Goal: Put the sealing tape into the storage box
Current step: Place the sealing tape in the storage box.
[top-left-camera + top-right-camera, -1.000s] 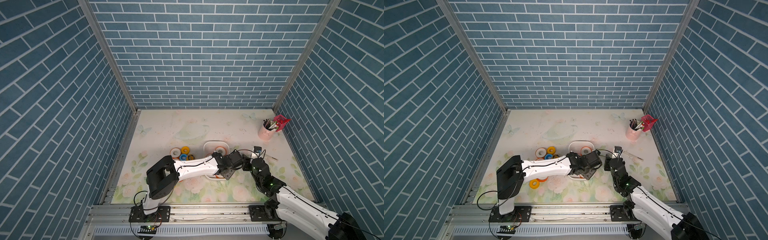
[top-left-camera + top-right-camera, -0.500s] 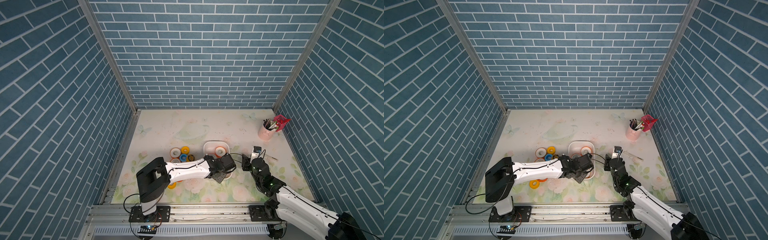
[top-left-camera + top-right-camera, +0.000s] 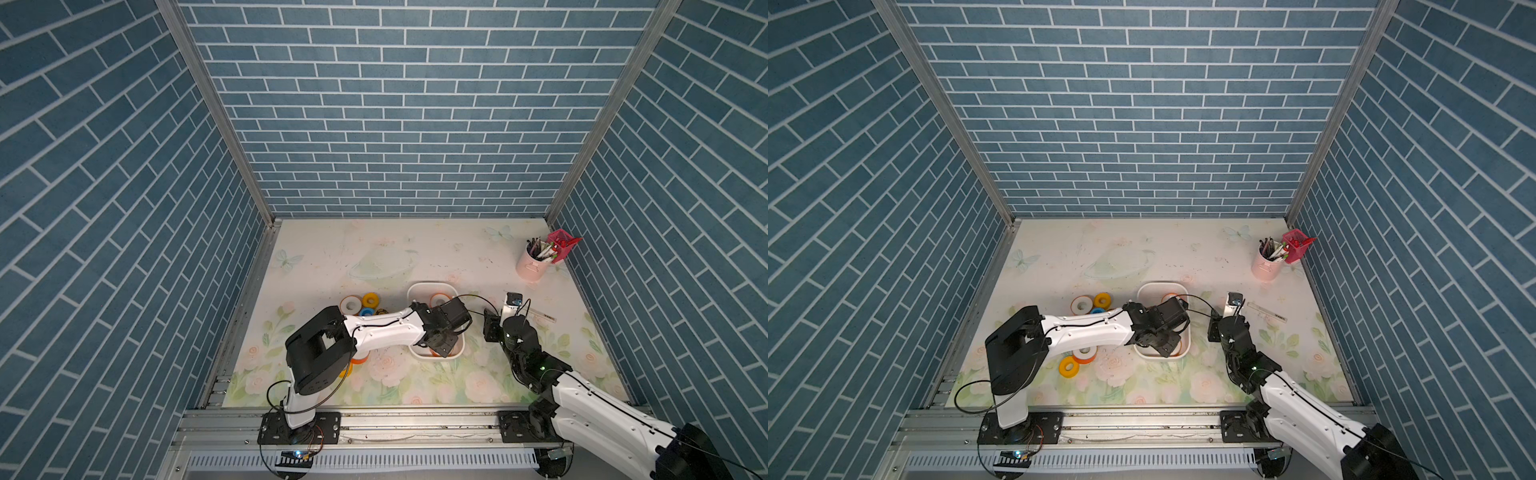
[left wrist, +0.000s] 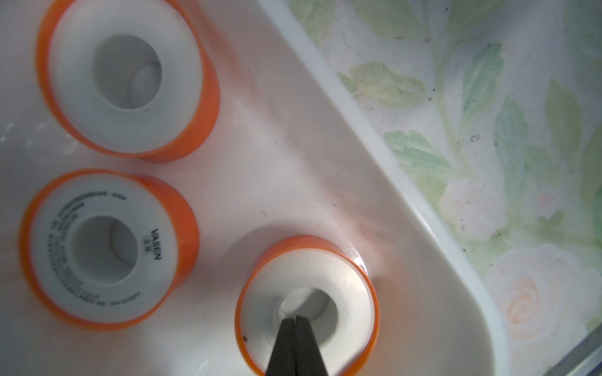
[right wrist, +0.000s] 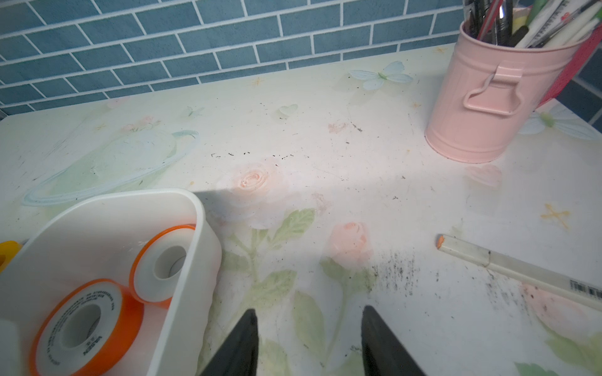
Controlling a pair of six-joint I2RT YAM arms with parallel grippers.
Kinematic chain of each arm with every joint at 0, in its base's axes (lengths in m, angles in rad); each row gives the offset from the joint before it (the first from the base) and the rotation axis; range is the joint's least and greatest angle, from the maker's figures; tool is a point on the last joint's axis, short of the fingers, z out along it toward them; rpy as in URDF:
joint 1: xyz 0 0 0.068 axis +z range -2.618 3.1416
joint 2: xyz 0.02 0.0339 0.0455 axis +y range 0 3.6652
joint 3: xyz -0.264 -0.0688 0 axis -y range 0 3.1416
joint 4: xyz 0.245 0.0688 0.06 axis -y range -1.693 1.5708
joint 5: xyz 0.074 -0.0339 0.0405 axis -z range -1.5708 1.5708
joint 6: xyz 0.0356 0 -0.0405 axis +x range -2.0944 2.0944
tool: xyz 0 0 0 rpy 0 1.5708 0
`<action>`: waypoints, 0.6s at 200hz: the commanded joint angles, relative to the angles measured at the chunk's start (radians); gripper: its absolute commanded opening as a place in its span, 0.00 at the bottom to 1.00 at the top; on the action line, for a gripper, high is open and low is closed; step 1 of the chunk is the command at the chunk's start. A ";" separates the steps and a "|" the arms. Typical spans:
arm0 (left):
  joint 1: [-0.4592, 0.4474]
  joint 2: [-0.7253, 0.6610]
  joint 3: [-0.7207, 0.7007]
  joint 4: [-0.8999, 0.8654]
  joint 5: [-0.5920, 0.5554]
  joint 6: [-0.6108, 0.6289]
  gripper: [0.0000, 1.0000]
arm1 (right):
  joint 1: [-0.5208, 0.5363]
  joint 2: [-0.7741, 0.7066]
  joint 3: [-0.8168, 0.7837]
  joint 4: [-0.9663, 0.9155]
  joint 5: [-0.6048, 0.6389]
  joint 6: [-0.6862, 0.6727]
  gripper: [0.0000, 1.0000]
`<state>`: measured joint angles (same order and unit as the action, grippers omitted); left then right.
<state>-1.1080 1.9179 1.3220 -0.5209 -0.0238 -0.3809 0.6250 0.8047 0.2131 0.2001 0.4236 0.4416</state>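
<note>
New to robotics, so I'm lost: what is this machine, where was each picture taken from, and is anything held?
It is a two-armed robot at a flowered table. Two wide pictures look down from overhead; each close-up comes from a camera on one wrist. The white storage box holds three orange sealing tape rolls; loose rolls lie beside it, and a pink cup of pens stands farther back. The left gripper is shut at one roll's hole, gripping nothing visible. The right gripper is open and empty.
</note>
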 commanded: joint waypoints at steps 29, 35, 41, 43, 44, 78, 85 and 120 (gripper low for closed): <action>0.018 0.048 0.033 -0.007 0.013 0.016 0.00 | -0.005 0.009 0.002 0.011 -0.003 0.016 0.51; 0.020 0.054 0.037 -0.007 0.007 0.016 0.00 | -0.005 0.008 0.002 0.011 -0.003 0.016 0.51; 0.021 0.061 0.044 -0.008 0.001 0.016 0.00 | -0.006 0.009 0.002 0.010 -0.003 0.016 0.51; 0.021 0.064 0.046 -0.008 0.000 0.016 0.00 | -0.006 0.009 0.002 0.010 -0.003 0.016 0.51; 0.022 0.065 0.048 -0.008 -0.002 0.016 0.00 | -0.005 0.009 0.002 0.011 -0.003 0.016 0.51; 0.030 0.129 0.101 -0.003 -0.014 0.017 0.00 | -0.006 0.013 0.003 0.013 -0.003 0.016 0.51; 0.031 0.141 0.119 -0.007 -0.026 0.017 0.00 | -0.006 0.015 0.003 0.013 -0.003 0.016 0.51; 0.034 0.174 0.189 -0.038 -0.060 0.015 0.00 | -0.006 0.013 0.004 0.013 -0.004 0.016 0.51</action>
<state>-1.0771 2.0605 1.4696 -0.5270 -0.0486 -0.3763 0.6212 0.8162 0.2131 0.2012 0.4221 0.4416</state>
